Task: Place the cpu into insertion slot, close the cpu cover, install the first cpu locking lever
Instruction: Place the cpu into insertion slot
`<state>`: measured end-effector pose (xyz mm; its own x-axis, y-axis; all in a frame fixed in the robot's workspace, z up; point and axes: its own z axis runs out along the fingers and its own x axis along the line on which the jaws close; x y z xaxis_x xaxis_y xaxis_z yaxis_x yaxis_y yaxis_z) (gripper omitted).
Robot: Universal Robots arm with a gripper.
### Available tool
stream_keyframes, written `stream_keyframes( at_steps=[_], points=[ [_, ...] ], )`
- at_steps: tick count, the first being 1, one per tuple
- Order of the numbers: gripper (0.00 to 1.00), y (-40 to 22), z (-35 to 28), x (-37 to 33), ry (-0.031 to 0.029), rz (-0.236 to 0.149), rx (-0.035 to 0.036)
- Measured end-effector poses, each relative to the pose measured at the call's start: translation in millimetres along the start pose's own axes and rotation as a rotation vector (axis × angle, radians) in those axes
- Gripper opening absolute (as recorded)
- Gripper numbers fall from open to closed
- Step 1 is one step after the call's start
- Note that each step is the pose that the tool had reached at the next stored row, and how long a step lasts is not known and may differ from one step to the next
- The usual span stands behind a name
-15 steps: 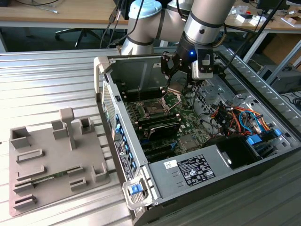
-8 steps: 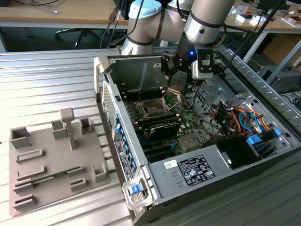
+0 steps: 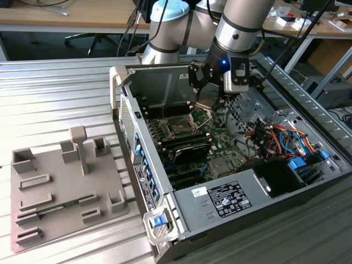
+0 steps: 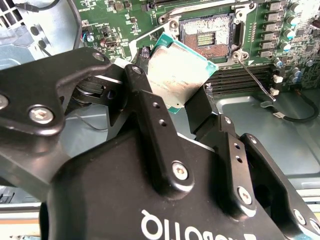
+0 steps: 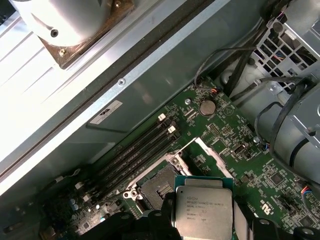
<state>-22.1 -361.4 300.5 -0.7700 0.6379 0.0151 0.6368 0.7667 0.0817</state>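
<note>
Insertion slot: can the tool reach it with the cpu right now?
Probably yes: the tool holds the cpu close above the insertion slot, the cpu cover stands open, and nothing lies between.

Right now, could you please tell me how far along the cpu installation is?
Done: the cpu is picked up, pinched between the fingers of the gripper. In hand: it hangs close by the insertion slot, not yet seated. Left: the slot's contacts lie bare and the cpu cover stands open, so seating, closing and locking all remain.
</note>
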Motion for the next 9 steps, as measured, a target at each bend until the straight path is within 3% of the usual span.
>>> stream_keyframes(
  at_steps=[9],
  points=[
    [0.55, 0.0, 0.1, 0.0, -0.0011, 0.009, 0.0004]
  ],
)
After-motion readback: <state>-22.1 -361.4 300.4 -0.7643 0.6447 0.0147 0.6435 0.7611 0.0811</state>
